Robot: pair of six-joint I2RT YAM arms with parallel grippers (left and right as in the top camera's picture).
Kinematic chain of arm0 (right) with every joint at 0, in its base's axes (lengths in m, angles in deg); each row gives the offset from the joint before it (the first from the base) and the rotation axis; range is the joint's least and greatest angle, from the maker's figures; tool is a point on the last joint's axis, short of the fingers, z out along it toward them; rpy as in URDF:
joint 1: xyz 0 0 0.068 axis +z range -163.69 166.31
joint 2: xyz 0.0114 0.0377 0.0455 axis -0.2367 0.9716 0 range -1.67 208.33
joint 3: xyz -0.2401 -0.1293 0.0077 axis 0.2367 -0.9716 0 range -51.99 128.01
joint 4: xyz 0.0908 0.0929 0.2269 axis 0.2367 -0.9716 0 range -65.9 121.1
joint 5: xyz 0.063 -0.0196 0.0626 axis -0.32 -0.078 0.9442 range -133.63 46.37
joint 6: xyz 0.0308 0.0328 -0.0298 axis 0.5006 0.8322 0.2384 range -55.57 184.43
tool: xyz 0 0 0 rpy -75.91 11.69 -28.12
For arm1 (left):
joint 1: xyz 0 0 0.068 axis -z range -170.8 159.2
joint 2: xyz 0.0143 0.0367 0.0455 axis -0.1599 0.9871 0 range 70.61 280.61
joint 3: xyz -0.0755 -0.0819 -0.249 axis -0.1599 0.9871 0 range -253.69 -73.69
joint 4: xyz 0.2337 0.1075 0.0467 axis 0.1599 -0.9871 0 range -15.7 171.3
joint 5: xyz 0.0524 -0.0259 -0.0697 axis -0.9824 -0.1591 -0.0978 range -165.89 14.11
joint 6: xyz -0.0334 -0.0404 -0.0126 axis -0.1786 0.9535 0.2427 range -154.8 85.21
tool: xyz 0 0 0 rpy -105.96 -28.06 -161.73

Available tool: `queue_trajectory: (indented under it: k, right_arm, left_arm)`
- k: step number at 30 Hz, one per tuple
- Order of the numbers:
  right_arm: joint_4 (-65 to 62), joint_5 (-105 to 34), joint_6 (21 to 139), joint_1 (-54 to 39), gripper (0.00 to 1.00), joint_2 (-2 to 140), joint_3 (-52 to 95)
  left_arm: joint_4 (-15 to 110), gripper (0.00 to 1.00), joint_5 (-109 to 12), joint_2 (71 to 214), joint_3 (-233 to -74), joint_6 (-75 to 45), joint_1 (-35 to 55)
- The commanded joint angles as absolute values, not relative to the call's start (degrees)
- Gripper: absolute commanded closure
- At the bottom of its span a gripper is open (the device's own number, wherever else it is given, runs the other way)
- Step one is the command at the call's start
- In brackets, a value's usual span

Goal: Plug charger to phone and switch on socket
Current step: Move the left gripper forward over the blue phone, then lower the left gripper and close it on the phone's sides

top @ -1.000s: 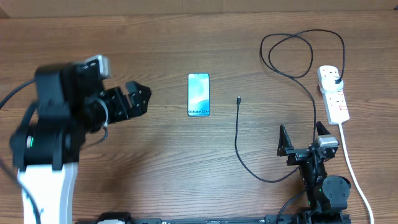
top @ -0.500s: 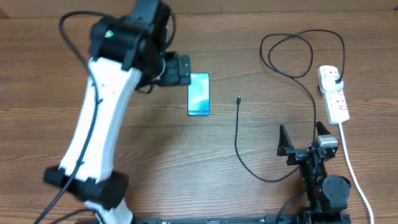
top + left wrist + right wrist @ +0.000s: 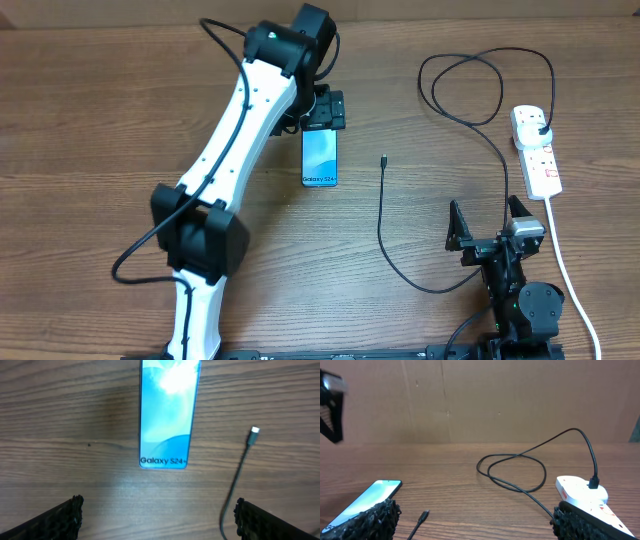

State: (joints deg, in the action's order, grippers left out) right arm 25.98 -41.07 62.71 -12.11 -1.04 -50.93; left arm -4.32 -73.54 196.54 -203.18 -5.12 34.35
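Note:
The phone (image 3: 320, 155) lies flat mid-table, blue screen up, "Galaxy S24+" at its near end; it also shows in the left wrist view (image 3: 167, 415) and the right wrist view (image 3: 367, 500). The charger's connector tip (image 3: 384, 160) lies loose right of the phone, apart from it (image 3: 255, 431) (image 3: 422, 517). Its black cable (image 3: 470, 95) loops back to a plug (image 3: 541, 128) seated in the white socket strip (image 3: 540, 165) (image 3: 585, 492). My left gripper (image 3: 328, 110) (image 3: 160, 520) hovers open and empty over the phone's far end. My right gripper (image 3: 490, 225) (image 3: 475, 522) is open and empty, low at the front right.
The socket's thick white cord (image 3: 570, 270) runs along the right side to the front edge. The black cable curves across the table (image 3: 400, 265) just left of my right gripper. A cardboard wall (image 3: 480, 400) stands behind the table.
My left arm has swung from the table's left side across to the phone and now hangs over its far end. The right arm, phone, cable and socket have not moved.

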Motion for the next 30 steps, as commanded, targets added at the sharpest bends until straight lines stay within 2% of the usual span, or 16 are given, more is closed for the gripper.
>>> queue_trajectory:
  k: [1, 17, 30]
  right_arm:
    - [26.35, -41.44, 62.45, -11.89, 0.00, -1.44, -51.50]
    - [26.35, -41.44, 62.45, -11.89, 0.00, -1.44, -51.50]
    - [26.35, -41.44, 62.45, -11.89, 0.00, -1.44, -51.50]
  left_arm:
    - [-4.06, 0.00, -72.53, 201.10, -204.34, -4.34, 34.72]
    - [1.75, 0.00, -71.37, 211.92, -204.27, -6.24, 35.48]
    - [7.37, 0.00, -72.01, 213.74, -204.16, -6.52, 35.72]
